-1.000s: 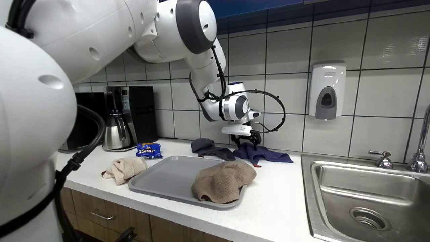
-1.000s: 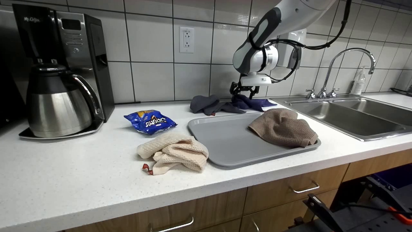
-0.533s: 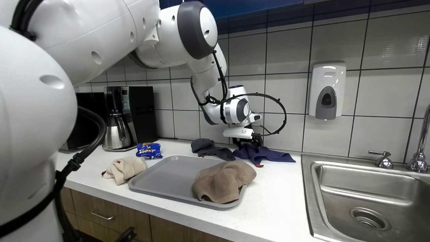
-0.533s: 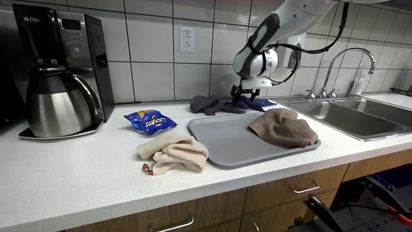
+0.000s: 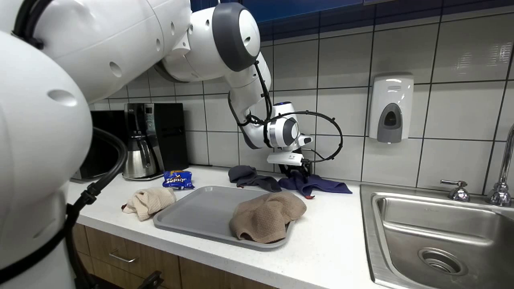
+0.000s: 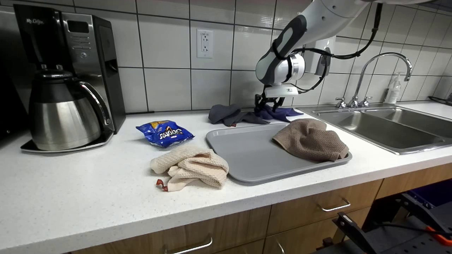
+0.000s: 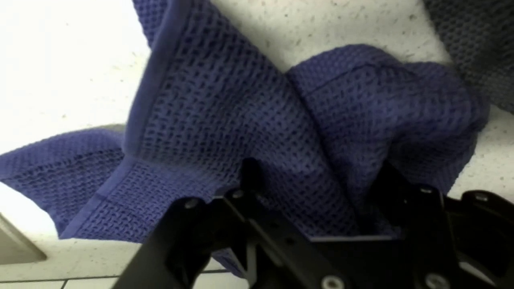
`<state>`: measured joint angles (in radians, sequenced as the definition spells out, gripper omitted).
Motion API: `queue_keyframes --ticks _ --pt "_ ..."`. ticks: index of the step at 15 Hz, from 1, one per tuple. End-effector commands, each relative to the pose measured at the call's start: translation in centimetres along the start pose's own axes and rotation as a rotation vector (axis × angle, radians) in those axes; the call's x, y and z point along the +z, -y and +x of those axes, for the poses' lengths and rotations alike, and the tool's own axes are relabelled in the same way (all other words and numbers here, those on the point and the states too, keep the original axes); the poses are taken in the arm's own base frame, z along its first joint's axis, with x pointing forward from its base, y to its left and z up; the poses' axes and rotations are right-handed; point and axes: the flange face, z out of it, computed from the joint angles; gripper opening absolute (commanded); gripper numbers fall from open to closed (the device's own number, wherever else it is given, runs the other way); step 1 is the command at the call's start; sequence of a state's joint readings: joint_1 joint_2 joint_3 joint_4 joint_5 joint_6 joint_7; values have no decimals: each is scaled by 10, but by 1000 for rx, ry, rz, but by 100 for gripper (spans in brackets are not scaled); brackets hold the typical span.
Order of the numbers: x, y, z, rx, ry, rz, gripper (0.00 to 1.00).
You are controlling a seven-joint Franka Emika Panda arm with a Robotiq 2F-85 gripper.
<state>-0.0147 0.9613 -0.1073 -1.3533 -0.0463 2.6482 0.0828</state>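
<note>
- One brown cloth (image 6: 310, 141) is lying on the tray (image 6: 243, 155).
- Purple cloth (image 7: 209, 104) is resting unlifted on the counter (image 6: 88, 197).
- Hand (image 7: 319, 171) is straddling it, jaws apart, seemingly not gripping yet.

Probably a kitchen: sink (image 5: 437, 237), coffee maker (image 6: 84, 61)

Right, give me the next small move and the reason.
Probably close the end effector gently on the purple woven towel: in the wrist view, its fingers stand apart with that fabric between them, and the charcoal towel lies outside the gap.
</note>
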Motion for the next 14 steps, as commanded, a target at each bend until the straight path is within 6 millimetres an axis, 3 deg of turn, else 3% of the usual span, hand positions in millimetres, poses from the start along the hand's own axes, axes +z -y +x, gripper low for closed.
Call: queue_keyframes --ticks 1,6,14 --pt "-5 0 5 -31 10 -9 42" --pt "-10 -2 6 -27 1 -5 3" --pt "-31 -17 3 -10 -26 11 2"
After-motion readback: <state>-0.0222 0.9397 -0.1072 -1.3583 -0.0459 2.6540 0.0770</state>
